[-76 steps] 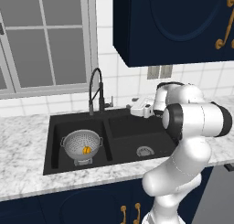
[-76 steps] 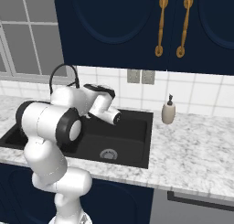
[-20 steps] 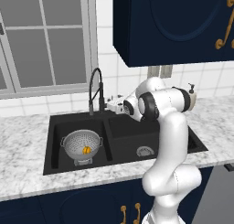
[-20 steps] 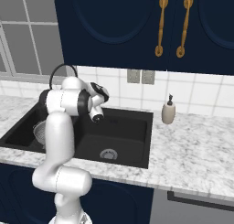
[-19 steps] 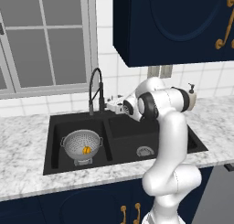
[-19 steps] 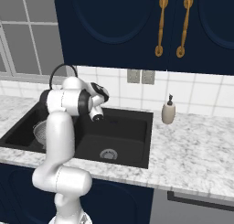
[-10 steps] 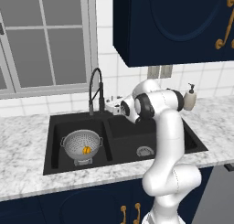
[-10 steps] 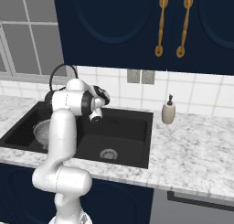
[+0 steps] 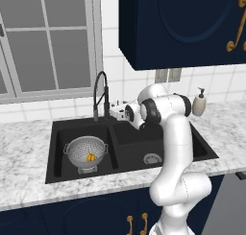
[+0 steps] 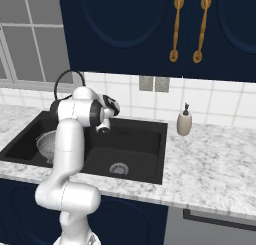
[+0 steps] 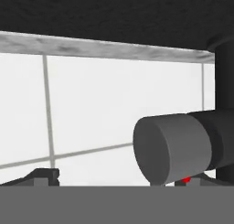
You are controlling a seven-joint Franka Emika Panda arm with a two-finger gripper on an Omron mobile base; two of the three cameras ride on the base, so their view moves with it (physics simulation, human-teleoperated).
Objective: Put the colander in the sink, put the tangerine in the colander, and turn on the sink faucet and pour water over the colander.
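The silvery colander (image 9: pixel 85 150) sits in the left basin of the black sink (image 9: pixel 56 155), and the small orange tangerine (image 9: pixel 90 157) lies inside it. The dark gooseneck sink faucet (image 9: pixel 100 94) rises behind the divider. My gripper (image 9: pixel 115 111) is open and hovers just right of the faucet's base, above the back of the right basin. In the hand view, the gripper (image 11: pixel 119 179) has its fingertips (image 11: pixel 44 174) spread wide, and the faucet's grey side lever (image 11: pixel 172 147) sits close ahead, near the right finger, beside the dark faucet post (image 11: pixel 224 104). The arm partly hides the colander (image 10: pixel 46 143) in the right base view.
A beige soap dispenser (image 9: pixel 199 103) stands on the marble counter (image 9: pixel 29 147) behind the sink's right corner. The right basin's round silver drain (image 9: pixel 152 158) is bare. A tiled wall and a window lie behind the faucet, with dark blue cabinets overhead.
The hand has crept left, closer to the faucet's base and lever. Its fingers have stayed open. The colander and the tangerine have not moved.
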